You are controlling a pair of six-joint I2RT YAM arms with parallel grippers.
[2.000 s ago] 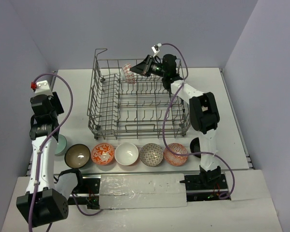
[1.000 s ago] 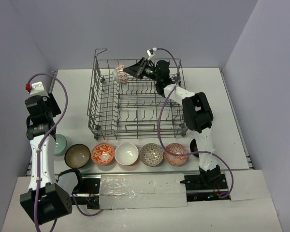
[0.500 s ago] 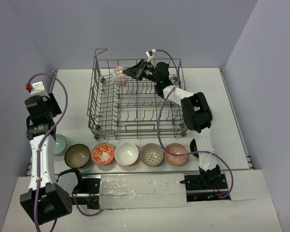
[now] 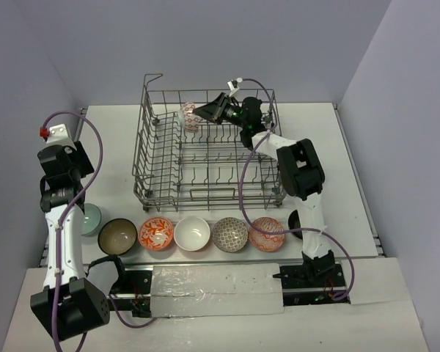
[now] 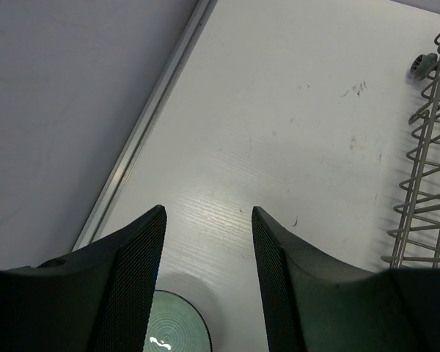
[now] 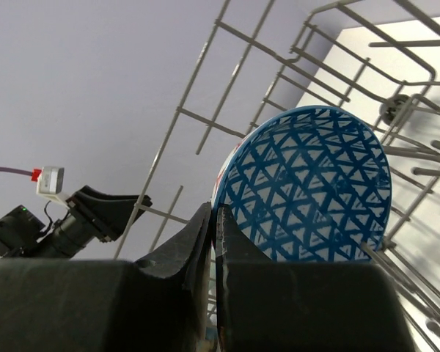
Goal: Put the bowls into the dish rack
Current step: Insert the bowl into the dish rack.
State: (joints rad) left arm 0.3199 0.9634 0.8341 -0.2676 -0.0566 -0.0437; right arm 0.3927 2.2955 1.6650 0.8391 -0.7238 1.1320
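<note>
Right fingers [image 6: 183, 253] clamped on rim of bowl [image 6: 308, 191], blue lattice inside, red-patterned outside, in dish rack [image 4: 150, 158]; left fingers [image 5: 132, 279] apart.

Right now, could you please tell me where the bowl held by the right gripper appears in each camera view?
Top external: the held bowl is upper centre, at the rack's far side, pinched by the right gripper.
Left wrist: not in it.
Right wrist: centre-right, its blue lattice inside facing the camera.
Shared landmark: the dish rack, whose grey wires show in all three.
</note>
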